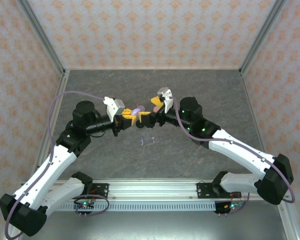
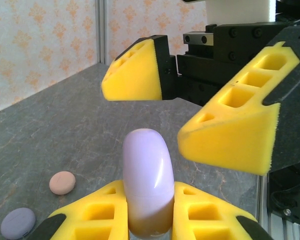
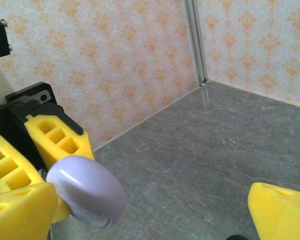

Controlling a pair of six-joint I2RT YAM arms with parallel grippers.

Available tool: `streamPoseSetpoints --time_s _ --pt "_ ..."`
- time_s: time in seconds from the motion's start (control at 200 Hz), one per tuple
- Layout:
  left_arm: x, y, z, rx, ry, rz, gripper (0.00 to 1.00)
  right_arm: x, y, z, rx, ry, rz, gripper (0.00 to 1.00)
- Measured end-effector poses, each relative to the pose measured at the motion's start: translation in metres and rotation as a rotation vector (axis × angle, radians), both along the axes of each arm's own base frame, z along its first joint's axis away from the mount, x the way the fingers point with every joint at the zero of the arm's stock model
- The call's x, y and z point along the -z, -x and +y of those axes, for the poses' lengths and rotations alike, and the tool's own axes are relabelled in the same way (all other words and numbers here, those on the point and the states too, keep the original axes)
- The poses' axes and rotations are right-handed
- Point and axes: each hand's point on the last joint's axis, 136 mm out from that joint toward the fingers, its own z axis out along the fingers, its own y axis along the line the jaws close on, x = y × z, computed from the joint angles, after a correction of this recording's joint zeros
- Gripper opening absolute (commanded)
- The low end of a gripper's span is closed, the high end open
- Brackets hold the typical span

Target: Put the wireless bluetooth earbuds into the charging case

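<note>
1. Your left gripper [image 2: 150, 194] is nearest in its wrist view. Its yellow foam fingers [image 2: 97, 212] pinch the lavender charging case [image 2: 147, 165], which sticks out past their tips.
2. Opposite, the right gripper [image 2: 146, 112] faces it with its fingers spread wide, close to the free end of the case.
3. Left of the held case, a pink round case [image 2: 62, 182] and a grey-violet round case [image 2: 18, 223] lie on the table [image 2: 65, 130].
4. Two tiny lavender earbuds [image 1: 142, 143] lie on the table, on the base side of the grippers.
5. Both arms bend inward and meet above the middle of the table.
</note>
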Motion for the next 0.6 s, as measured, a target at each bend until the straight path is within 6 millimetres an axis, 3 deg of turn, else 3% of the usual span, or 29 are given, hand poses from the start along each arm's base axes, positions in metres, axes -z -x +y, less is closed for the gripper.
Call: streamPoseSetpoints --time_s 0.601 --pt "0.007 0.001 0.0 -0.009 -0.018 0.025 0.0 0.004 -0.032 0.007 0.043 0.014 0.087 0.98"
